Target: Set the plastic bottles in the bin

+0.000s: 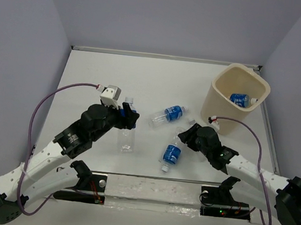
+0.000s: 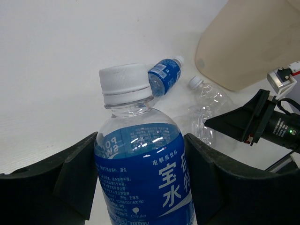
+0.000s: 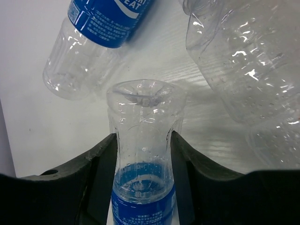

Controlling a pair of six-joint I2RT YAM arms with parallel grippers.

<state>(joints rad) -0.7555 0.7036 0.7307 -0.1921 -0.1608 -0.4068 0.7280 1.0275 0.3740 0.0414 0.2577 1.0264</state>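
so the left gripper is clamped on a clear plastic bottle with a blue label and white cap, left of the middle. right gripper pinches a second blue-labelled clear bottle lying centre-front. a third blue-labelled bottle sits inside the cream plastic bin, far right corner

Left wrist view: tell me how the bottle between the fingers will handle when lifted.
The blue-labelled bottle looks empty, no liquid showing in its clear shoulder, so probably very light. Its thin-looking wall likely dents when the left gripper squeezes. Round, it may roll if set down sideways.
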